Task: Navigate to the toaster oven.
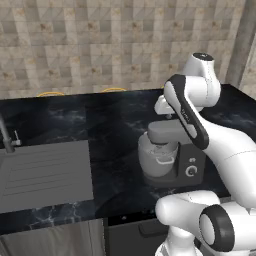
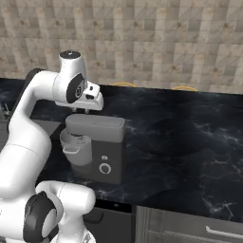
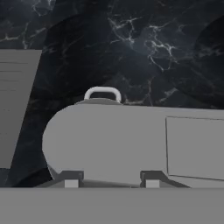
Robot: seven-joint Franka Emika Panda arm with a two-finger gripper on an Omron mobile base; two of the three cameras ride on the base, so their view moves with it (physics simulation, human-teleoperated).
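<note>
On black marble counter (image 2: 190,137), grey stand mixer (image 2: 97,147) with bowl (image 1: 157,160) sits near front edge, just right of grey sink (image 1: 42,172). Gripper (image 3: 108,180) hovers directly above mixer head, fingertips (image 3: 71,179) apart, grasping nothing. Faucet (image 1: 6,135) at sink's far left. Tiled wall (image 1: 100,45) behind counter. Toaster oven not in sight from current base position.

We see a wall (image 1: 100,45) of beige and brown square tiles behind a black marble counter (image 1: 110,135) veined in white. A grey sink (image 1: 42,172) with a ribbed drainboard is set into the counter at the left, its faucet (image 1: 6,135) beside it. 2 yellow rims (image 2: 124,84) show at the counter's back edge. Dark cabinet fronts (image 2: 190,228) run below.
</note>
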